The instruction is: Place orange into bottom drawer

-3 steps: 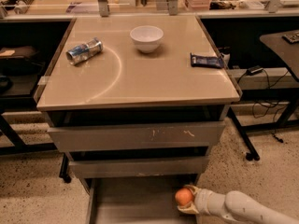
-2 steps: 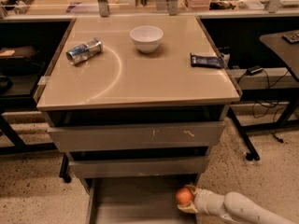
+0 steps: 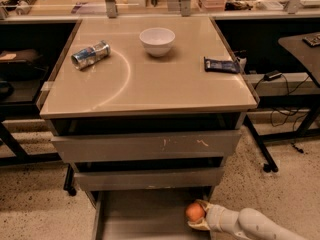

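Orange (image 3: 194, 211) sits pinched in the gripper (image 3: 196, 214), one finger over the top of it and one under, so the fruit is right at the gripper's tip with no gap between them. The arm comes in low from the right, and the bottom drawer (image 3: 140, 218) lies open to the gripper's left, its bare floor stretching away on that side. The gripper seems to hang just inside the drawer's right wall, near the front corner; whether the fruit already touches the floor I cannot tell. The fruit is round, so no axis matters. What counts is that it is low over the tray and inside the wall rather than on it. Judging from this, the release is close, perhaps after a small shift leftward. Far above the gripper, on the cabinet top, stand a bowl (image 3: 157, 40), a can (image 3: 90, 54) and a packet (image 3: 220, 65).
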{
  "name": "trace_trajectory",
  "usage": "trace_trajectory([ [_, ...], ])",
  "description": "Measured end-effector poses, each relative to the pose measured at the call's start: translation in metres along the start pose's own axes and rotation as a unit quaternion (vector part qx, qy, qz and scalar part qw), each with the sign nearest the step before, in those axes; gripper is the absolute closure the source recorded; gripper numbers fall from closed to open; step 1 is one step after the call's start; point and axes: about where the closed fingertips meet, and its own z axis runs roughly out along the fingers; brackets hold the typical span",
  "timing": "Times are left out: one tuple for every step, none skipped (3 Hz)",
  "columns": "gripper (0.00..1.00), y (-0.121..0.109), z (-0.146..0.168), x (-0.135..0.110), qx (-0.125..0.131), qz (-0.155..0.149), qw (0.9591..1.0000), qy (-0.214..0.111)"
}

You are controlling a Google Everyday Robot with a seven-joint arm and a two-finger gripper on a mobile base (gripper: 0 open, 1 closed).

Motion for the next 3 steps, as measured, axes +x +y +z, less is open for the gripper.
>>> trace_trajectory([
  [1.0, 0.016, 0.037, 0.019, -0.025, -0.008, 0.9995, -0.017],
  [1.0, 0.029, 0.081, 0.038, -0.048, -0.014, 0.9983, -0.031],
  [1.0, 0.038, 0.113, 0.05, -0.066, -0.022, 0.997, -0.034],
])
